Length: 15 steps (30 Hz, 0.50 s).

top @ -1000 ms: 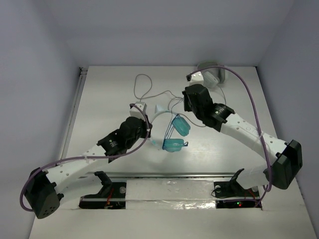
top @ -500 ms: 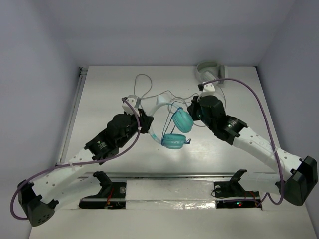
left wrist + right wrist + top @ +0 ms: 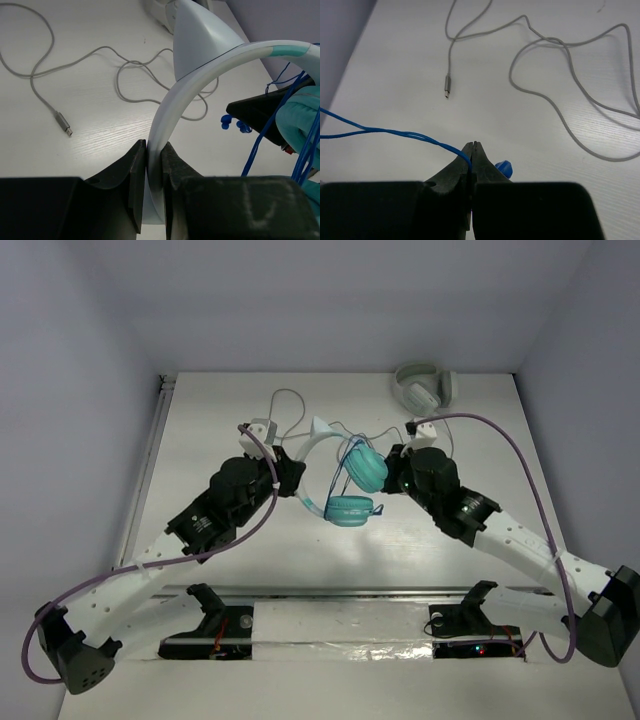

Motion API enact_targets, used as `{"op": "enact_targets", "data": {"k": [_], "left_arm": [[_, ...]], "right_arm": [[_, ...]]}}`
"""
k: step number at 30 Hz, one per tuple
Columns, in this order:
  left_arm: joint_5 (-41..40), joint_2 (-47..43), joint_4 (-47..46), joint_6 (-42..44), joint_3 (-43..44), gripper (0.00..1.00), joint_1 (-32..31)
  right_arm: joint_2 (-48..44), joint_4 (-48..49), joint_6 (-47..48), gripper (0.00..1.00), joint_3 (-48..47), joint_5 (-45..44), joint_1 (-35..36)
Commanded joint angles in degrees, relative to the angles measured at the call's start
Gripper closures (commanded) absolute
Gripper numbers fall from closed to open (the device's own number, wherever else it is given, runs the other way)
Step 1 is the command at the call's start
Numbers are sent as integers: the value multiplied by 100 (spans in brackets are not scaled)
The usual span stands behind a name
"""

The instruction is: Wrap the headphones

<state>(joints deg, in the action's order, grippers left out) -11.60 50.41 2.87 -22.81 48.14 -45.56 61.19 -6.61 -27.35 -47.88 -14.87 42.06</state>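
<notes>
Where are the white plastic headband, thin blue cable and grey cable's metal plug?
white plastic headband [image 3: 164, 115]: left wrist view, arc's middle.
thin blue cable [image 3: 395, 131]: right wrist view, doubled strand.
grey cable's metal plug [image 3: 447, 89]: right wrist view, body.

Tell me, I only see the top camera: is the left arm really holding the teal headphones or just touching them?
Observer: Holding. The left wrist view shows the left fingers shut tight on the white headband, one on each side.
Operator: Is the right arm holding something too?
Observer: Yes. In the right wrist view the right fingers are pinched shut on the thin blue cable.
Operator: Where is its plug?
Observer: A small blue piece shows right beside those fingers; I cannot tell whether it is the plug.
</notes>
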Motion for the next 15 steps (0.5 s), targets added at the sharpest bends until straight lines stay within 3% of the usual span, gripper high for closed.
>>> {"op": "enact_targets", "data": {"k": [1,7,15], "left_arm": [[236,-155,-805,-417,371,100,126],[448,-67,-1631,-1102,179,100,188],[-150,135,-2403,-1919,-252,100,293]], "right_arm": [[24,799,-191,100,173,387,-14],[-54,2240,-692,100,1025,1380,-14],[-90,2919,-1640,100,1403,1874,-14]]}}
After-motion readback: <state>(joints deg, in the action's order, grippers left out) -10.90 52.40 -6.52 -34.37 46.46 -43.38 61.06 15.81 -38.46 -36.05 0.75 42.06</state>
